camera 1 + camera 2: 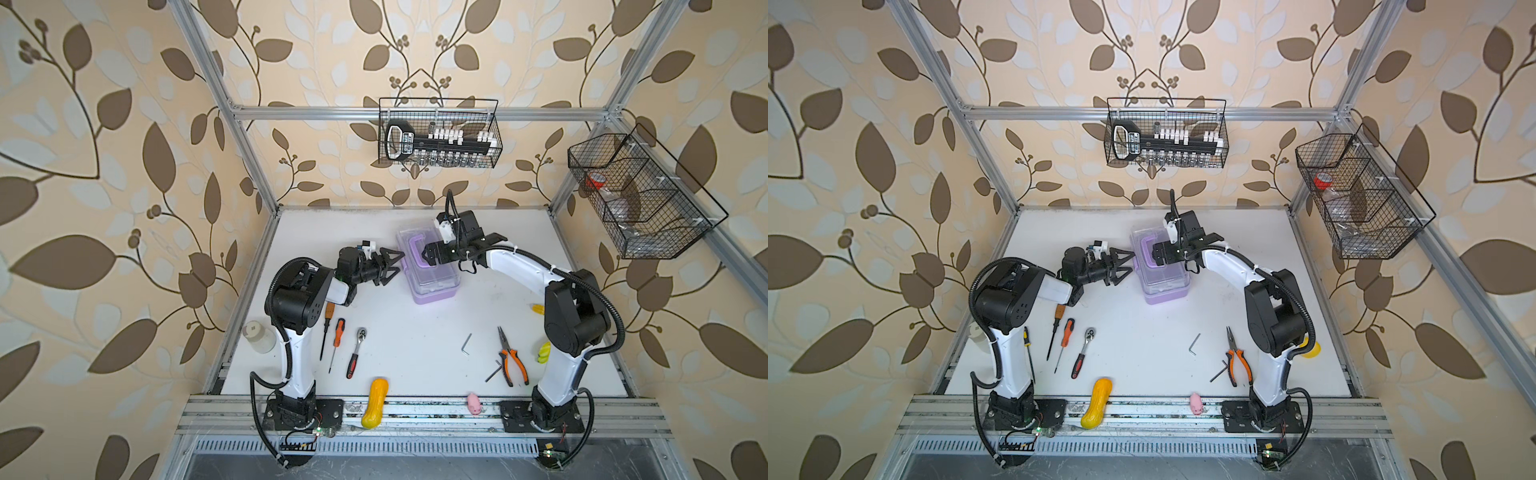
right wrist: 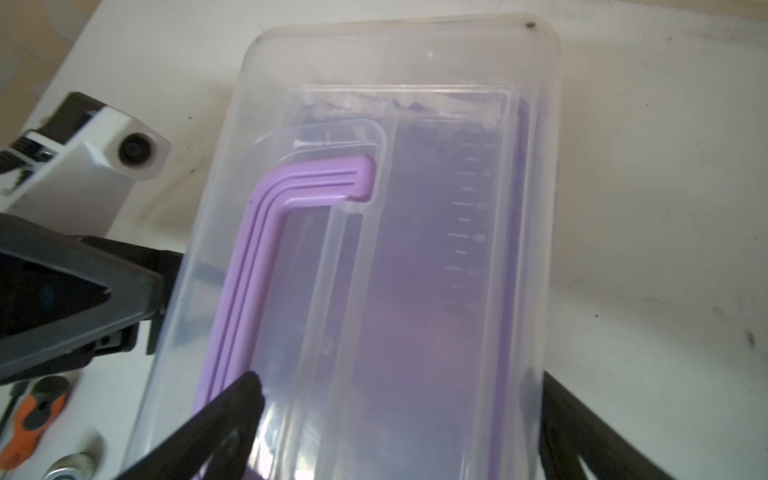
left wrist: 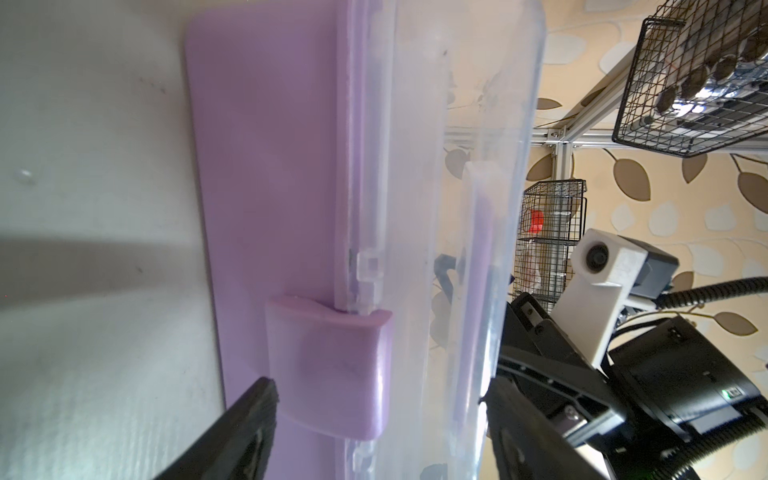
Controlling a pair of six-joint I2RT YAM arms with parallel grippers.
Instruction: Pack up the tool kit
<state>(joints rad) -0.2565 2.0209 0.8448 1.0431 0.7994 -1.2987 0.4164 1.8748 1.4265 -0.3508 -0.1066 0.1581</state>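
The tool kit (image 1: 436, 278) (image 1: 1167, 282) is a lilac box with a clear lid, lying shut on the white table behind the middle. Its purple handle (image 2: 257, 266) lies flat in the lid. My left gripper (image 1: 400, 264) (image 3: 378, 399) is open at the box's left side, its jaws standing either side of the lilac latch (image 3: 332, 365), one low by the base, one by the lid's top. My right gripper (image 1: 424, 253) (image 2: 399, 390) hovers open over the lid, one finger by the handle and one past the far edge of the lid.
On the near table lie two screwdrivers (image 1: 338, 332), a ratchet (image 1: 356, 353), pliers (image 1: 513, 361) and hex keys (image 1: 467, 345). A yellow toy (image 1: 375, 403) and a pink pig (image 1: 473, 403) sit at the front rail. A wire basket with a socket set (image 1: 438, 137) hangs behind, and another basket (image 1: 636, 195) on the right.
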